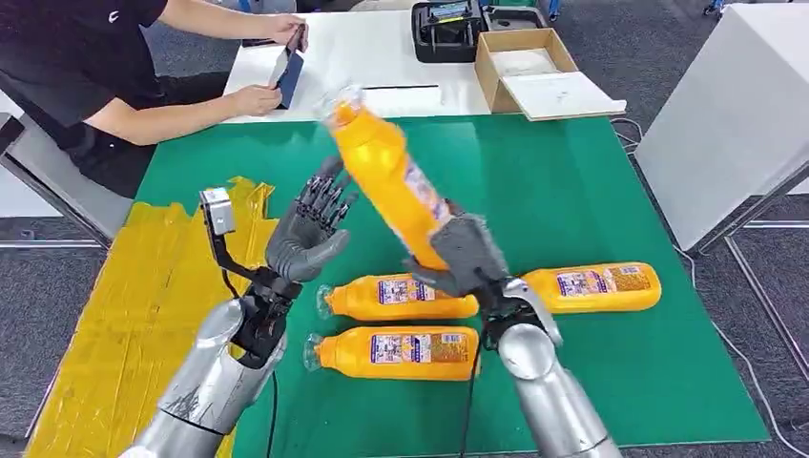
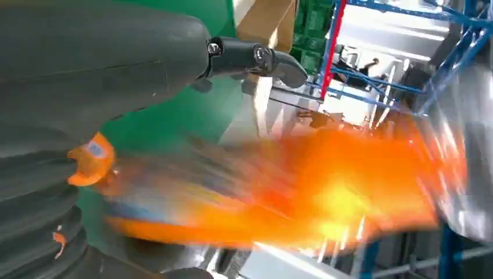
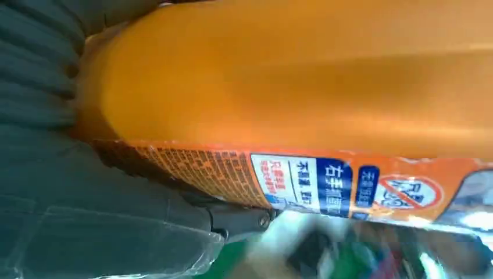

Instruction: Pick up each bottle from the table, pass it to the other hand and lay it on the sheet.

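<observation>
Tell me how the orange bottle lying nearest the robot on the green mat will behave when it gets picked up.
The nearest bottle looks like rigid plastic, so it should likely keep its shape in a robot hand. Its rounded body, lying on its side, may roll if nudged. The glossy label could be somewhat slippery. Judging by the right robot hand gripping a matching raised bottle near its base, it's probably manageable in weight.

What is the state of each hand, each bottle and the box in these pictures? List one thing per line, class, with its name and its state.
Right hand: grips the raised bottle near its base.
Left hand: open, fingers spread, close beside the raised bottle.
Raised bottle: tilted, cap end up, off the table.
Three bottles: lying flat on the green mat.
Yellow sheet: bare.
Cardboard box: open.
</observation>
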Robot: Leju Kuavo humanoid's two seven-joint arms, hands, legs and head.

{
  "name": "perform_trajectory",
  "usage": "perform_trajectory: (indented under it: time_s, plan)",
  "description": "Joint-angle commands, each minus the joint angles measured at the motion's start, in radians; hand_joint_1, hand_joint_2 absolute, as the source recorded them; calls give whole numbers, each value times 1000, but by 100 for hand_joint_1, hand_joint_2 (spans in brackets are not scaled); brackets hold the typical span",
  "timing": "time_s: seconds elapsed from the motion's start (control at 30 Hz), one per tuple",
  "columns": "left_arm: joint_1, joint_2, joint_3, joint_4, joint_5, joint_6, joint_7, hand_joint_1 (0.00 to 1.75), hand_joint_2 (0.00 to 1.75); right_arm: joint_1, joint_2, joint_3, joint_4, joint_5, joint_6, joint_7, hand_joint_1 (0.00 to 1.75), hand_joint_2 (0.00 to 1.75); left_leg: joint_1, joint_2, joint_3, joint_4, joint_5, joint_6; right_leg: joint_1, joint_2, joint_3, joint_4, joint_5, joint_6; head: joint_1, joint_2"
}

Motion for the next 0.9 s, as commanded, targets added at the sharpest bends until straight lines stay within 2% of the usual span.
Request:
perform_trajectory:
  time_s: [0.03,0.1,0.2,0.43,0.57,0.67,0.8,0.83,0.87,0.9]
  plan:
    - [-122,-6,-56,35,16,71,18,0,175,-297,174,287,527,-57,-31,-27,175,175,-1,2,2,1,0,-3,-1,0,-1,2,0,0,-1,0]
    - [-136,1,-48,48,6,92,2,0,175,-300,177,312,530,-62,-14,-22,175,175,-1,-5,6,0,1,-5,0,-9,4,1,-2,0,-1,0]
    - [-152,7,-34,65,6,103,-6,0,175,-300,190,348,543,-70,13,-27,175,175,1,-4,1,1,3,-6,0,-6,0,1,0,0,0,0]
    - [-141,19,-34,40,-14,125,-24,0,175,-316,203,391,578,-94,18,-43,175,175,0,-7,6,2,0,-7,0,-11,5,3,-4,0,-1,0]
    - [-144,33,-49,53,-51,149,-46,0,175,-347,209,399,603,-107,28,-54,175,175,0,-6,1,1,2,-6,0,-8,1,1,-1,0,0,0]
    - [-161,55,-73,70,-164,226,-62,0,175,-364,210,409,621,-114,29,-63,175,175,0,-7,1,1,2,-7,0,-9,1,2,-2,0,0,0]
    - [-161,67,-43,77,-250,295,-72,0,175,-386,215,427,646,-125,37,-65,175,175,0,-7,3,2,1,-7,0,-10,2,3,-3,0,0,0]
    - [-157,71,-36,72,-254,295,-73,21,175,-390,216,430,652,-126,39,-65,175,175,0,-5,1,1,2,-6,0,-8,0,2,-1,0,0,0]
    - [-150,75,-28,63,-262,287,-76,152,175,-395,218,436,660,-131,39,-68,175,175,0,-6,2,1,2,-7,0,-9,1,1,-2,0,0,0]
    - [-149,76,-25,60,-263,281,-76,173,175,-396,218,438,662,-133,39,-69,175,175,0,-5,4,2,1,-7,0,-9,3,2,-3,0,0,0]
